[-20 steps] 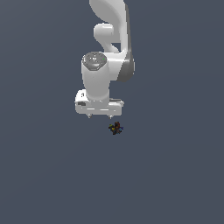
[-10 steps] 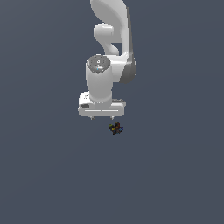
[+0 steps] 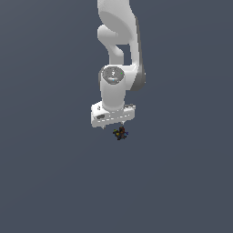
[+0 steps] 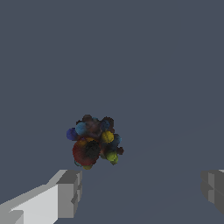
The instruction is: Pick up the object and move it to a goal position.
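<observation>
The object (image 3: pixel 120 133) is a tiny dark knobbly lump with red, yellow and blue specks, lying on the flat grey ground just below the white hand in the exterior view. In the wrist view the object (image 4: pixel 93 142) shows as a cluster of small coloured balls. My gripper (image 4: pixel 142 186) is open, its two grey fingertips (image 4: pixel 70 192) spread wide. The lump lies ahead of the fingers, nearer one of them, not between them. In the exterior view the fingertips of the gripper (image 3: pixel 116 125) show just below the white hand.
Plain grey ground (image 3: pixel 54 182) fills both views. The white arm (image 3: pixel 119 54) rises from the hand toward the top of the exterior view.
The hand has shifted toward the exterior view's right and come down closer to the object. The object has stayed where it was.
</observation>
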Controlling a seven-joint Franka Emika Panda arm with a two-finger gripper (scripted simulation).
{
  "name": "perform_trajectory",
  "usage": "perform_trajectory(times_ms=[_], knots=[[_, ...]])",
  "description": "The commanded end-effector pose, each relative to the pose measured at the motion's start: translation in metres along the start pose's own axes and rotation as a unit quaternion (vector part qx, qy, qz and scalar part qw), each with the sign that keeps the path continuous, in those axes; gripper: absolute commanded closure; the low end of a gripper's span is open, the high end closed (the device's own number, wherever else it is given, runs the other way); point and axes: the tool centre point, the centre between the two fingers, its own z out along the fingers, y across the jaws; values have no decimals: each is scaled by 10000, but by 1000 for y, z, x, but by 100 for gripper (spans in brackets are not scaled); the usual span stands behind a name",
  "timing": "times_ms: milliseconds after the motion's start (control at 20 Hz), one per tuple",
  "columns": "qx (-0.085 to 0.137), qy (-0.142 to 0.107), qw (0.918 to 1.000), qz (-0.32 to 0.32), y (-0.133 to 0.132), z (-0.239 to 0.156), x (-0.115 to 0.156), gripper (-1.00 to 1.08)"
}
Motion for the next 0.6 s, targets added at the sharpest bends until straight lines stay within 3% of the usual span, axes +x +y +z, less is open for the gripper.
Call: perform_trajectory(times_ms=[0,550], knots=[[13,33,9992,-394,-11,10,0,-92],[59,136,9895,-1437,-41,35,-2,-92]])
